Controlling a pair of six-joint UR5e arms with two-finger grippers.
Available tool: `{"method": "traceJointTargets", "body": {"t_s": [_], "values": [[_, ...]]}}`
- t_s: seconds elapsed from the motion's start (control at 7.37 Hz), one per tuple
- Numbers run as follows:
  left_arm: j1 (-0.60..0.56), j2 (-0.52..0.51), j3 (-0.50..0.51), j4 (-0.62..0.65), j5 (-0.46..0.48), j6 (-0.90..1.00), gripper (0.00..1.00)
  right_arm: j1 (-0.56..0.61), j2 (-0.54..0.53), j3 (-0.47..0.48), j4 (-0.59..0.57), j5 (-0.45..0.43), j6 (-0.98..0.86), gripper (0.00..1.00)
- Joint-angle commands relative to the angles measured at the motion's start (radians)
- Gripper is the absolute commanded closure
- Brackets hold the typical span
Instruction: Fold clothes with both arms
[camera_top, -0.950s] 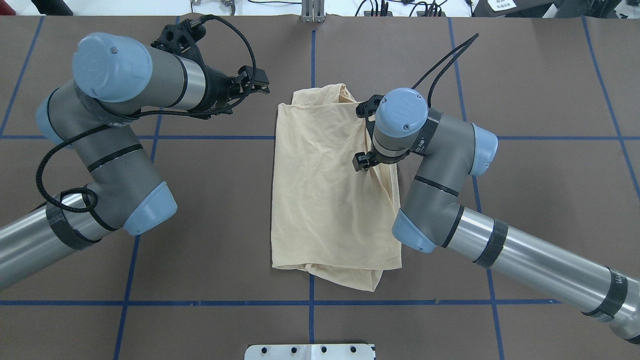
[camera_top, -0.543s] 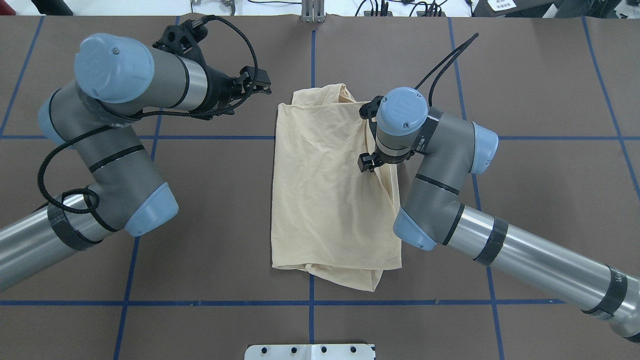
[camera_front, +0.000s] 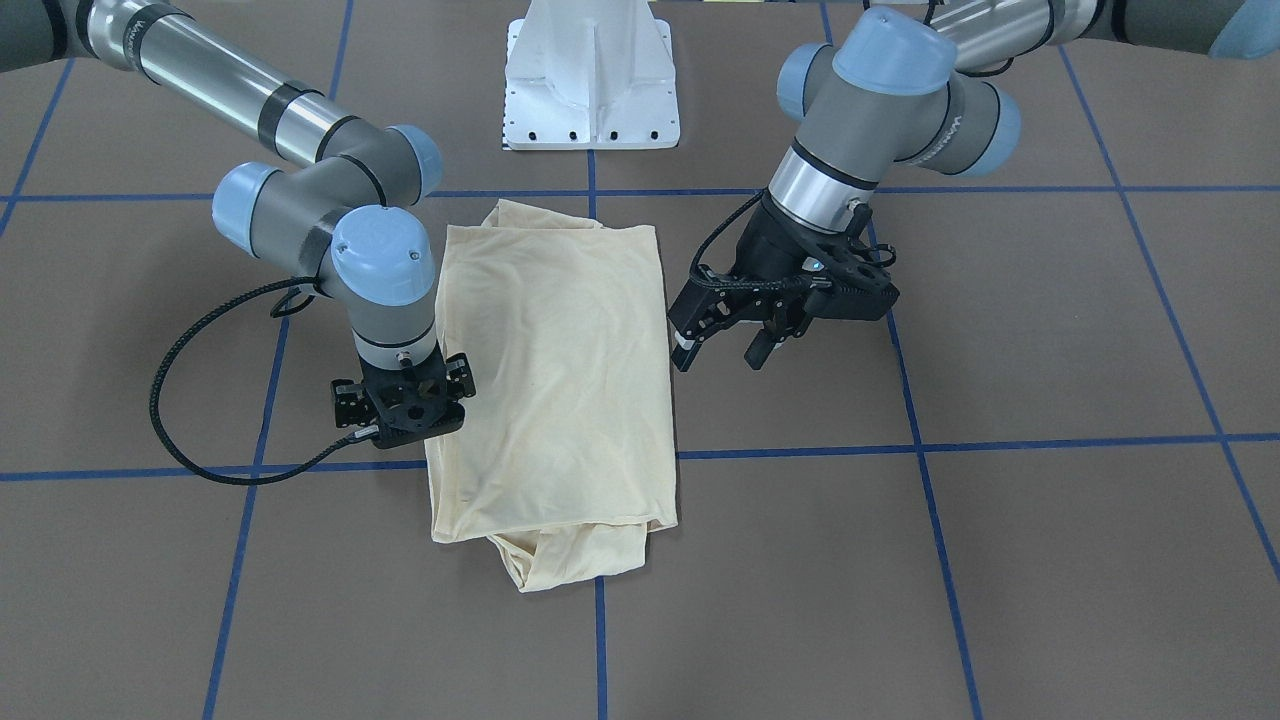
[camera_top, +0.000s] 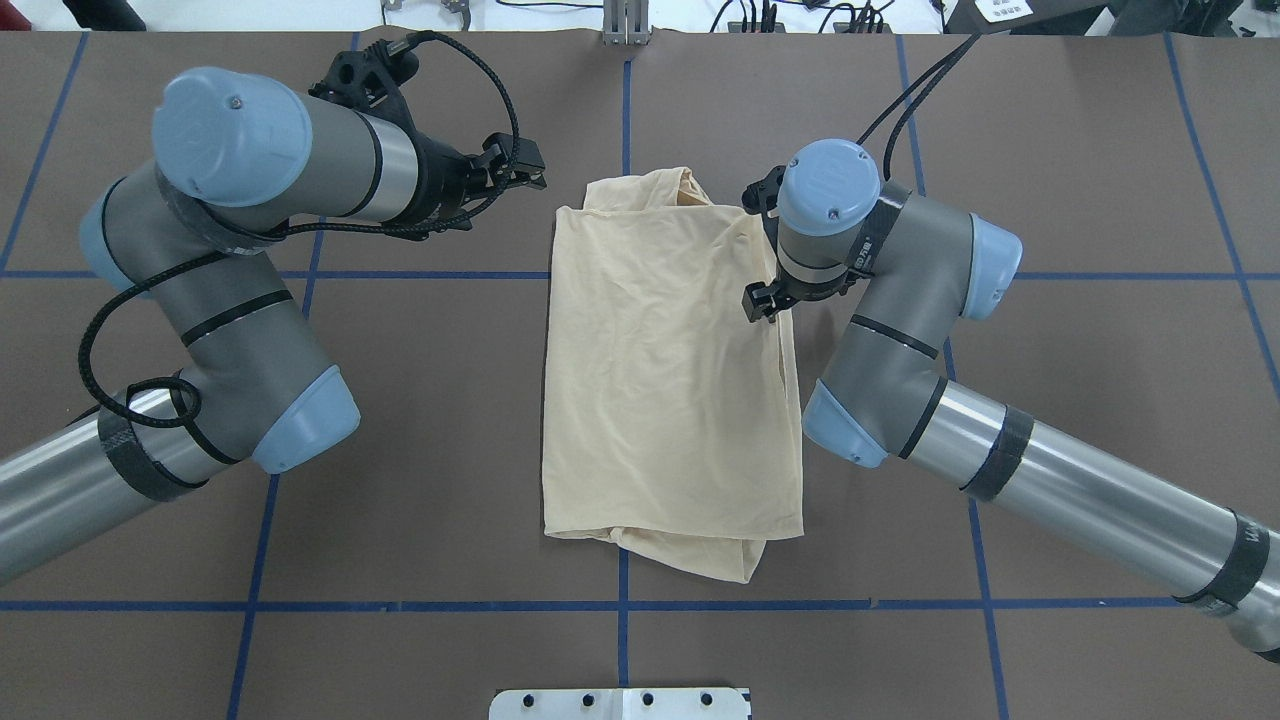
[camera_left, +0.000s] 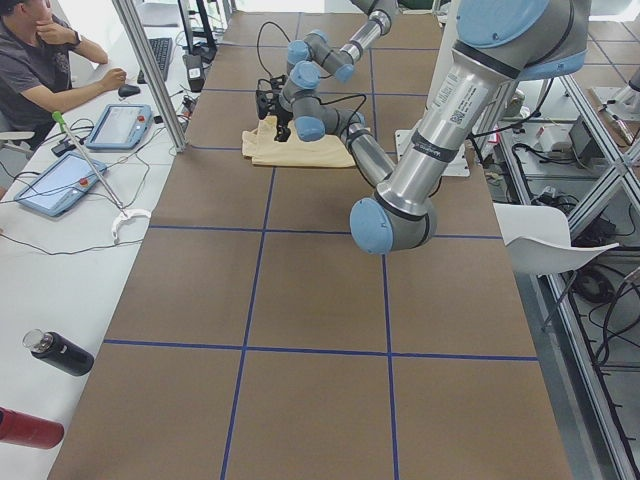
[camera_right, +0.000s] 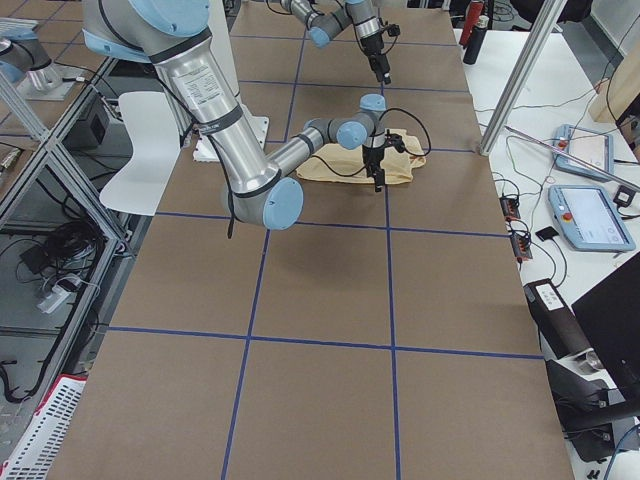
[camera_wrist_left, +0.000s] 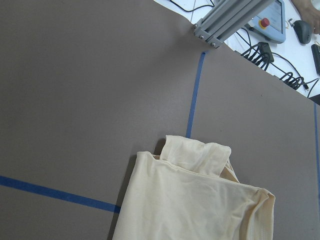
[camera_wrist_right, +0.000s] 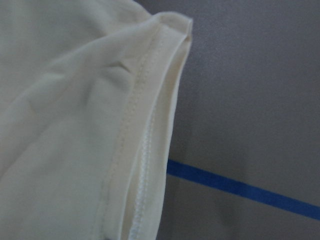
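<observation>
The cream-yellow shirt (camera_top: 665, 380) lies folded in a long rectangle at the table's middle, with a bunched part sticking out at each end; it also shows in the front view (camera_front: 560, 370). No print or label shows. My right gripper (camera_top: 762, 300) points straight down at the shirt's right edge near the far end (camera_front: 402, 405). Its fingers are hidden under the wrist, and its wrist view shows the shirt's seamed edge (camera_wrist_right: 75, 125) beside bare, taped table. My left gripper (camera_front: 720, 352) hangs open and empty above bare table, just off the shirt's left edge (camera_top: 530, 172).
Blue tape lines (camera_top: 420, 274) grid the brown table. The white pedestal base (camera_front: 590, 80) stands at the robot's side. An aluminium post (camera_wrist_left: 220, 25) stands at the far edge. An operator (camera_left: 40, 60) sits beyond the table with tablets and bottles.
My right gripper has moved from the shirt's middle right toward its far right edge. The pulled crease there has flattened. My left arm has hardly moved.
</observation>
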Motion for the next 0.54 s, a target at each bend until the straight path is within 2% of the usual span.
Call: {"method": "traceJointTargets", "body": {"t_s": [0.0,0.14,0.41], "values": [[-0.001,0.001,-0.001,0.000,0.000,0.001,0.00,0.040,-0.001,0.000,-0.022,0.021,-0.039,0.00],[-0.001,0.001,-0.001,0.000,-0.002,0.001,0.00,0.060,0.012,0.006,-0.024,0.054,-0.039,0.00],[0.006,0.003,-0.012,0.002,-0.008,0.000,0.00,0.132,0.010,0.073,-0.024,0.215,-0.037,0.00]]}}
